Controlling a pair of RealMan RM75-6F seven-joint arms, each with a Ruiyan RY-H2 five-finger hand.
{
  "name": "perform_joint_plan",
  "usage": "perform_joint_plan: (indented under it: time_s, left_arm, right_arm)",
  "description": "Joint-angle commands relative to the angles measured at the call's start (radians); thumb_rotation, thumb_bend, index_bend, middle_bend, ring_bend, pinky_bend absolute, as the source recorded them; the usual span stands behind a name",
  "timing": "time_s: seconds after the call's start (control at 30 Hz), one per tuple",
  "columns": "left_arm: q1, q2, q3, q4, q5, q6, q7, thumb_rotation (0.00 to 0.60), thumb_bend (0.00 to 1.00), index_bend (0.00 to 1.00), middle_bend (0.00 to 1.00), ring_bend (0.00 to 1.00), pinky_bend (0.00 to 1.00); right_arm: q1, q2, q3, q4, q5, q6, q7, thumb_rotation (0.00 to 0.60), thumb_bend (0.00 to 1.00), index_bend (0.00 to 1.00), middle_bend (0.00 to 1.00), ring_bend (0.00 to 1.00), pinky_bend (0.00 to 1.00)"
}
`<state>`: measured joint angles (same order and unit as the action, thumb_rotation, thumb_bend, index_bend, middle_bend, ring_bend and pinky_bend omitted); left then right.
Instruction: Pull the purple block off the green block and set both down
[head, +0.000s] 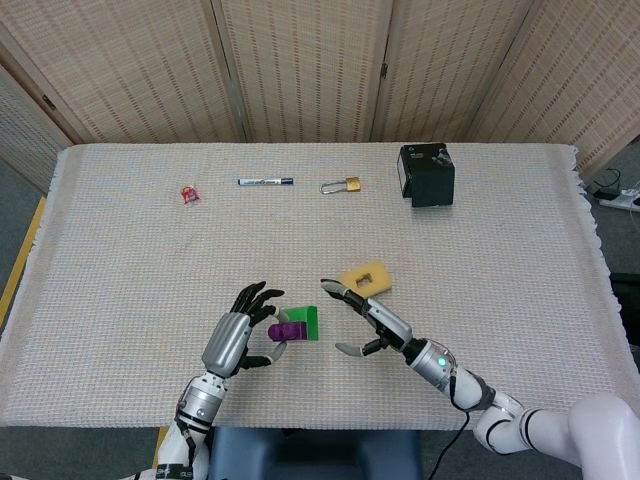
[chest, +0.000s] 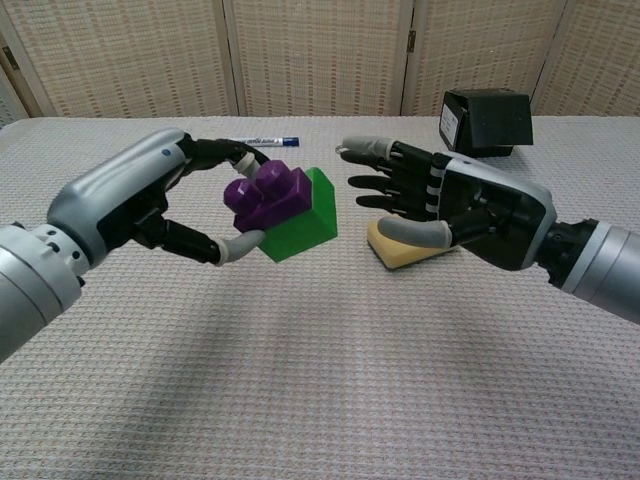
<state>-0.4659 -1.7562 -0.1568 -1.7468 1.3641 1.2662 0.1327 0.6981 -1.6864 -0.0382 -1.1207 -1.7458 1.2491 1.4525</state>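
Note:
My left hand (chest: 140, 205) (head: 237, 341) holds the joined blocks above the table, pinching the purple block (chest: 265, 194) (head: 288, 329) between thumb and fingers. The green block (chest: 305, 215) (head: 305, 321) sticks out to the right of the purple one, still attached. My right hand (chest: 460, 208) (head: 372, 319) is open, fingers spread and pointing left. Its fingertips are a short gap from the green block and do not touch it.
A yellow sponge with a hole (head: 364, 277) (chest: 396, 250) lies just behind the right hand. Far back are a black box (head: 426, 174) (chest: 485, 120), a padlock (head: 342, 185), a marker pen (head: 264, 181) (chest: 262, 141) and a small red item (head: 188, 194).

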Motion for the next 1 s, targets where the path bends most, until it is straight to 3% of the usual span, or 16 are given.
perform_joint_plan:
  time_s: [0.03,0.57,0.87,1.0]
  left_arm:
    - [-0.001,-0.005,0.000,0.003,0.000,0.001,0.002,0.600,0.78,0.79,0.22,0.00,0.00]
    - [-0.014,-0.050,0.004,0.000,-0.003,0.000,0.054,0.600,0.78,0.79,0.23,0.00,0.00]
    - [-0.012,-0.057,0.011,-0.006,0.001,0.006,0.067,0.600,0.78,0.79,0.23,0.00,0.00]
    - [-0.010,-0.054,0.009,-0.010,0.001,0.009,0.065,0.600,0.78,0.79,0.23,0.00,0.00]
  right_arm:
    - [0.004,-0.012,0.000,0.006,0.005,0.001,-0.001,0.600,0.36,0.00,0.00,0.00,0.00]
    - [0.029,-0.068,-0.009,0.030,0.026,-0.024,-0.015,0.600,0.36,0.02,0.00,0.00,0.00]
    - [0.019,-0.099,0.009,0.025,0.070,-0.038,-0.073,0.600,0.36,0.43,0.01,0.02,0.00]
    - [0.012,-0.115,0.017,0.021,0.088,-0.045,-0.104,0.600,0.36,0.61,0.14,0.12,0.00]
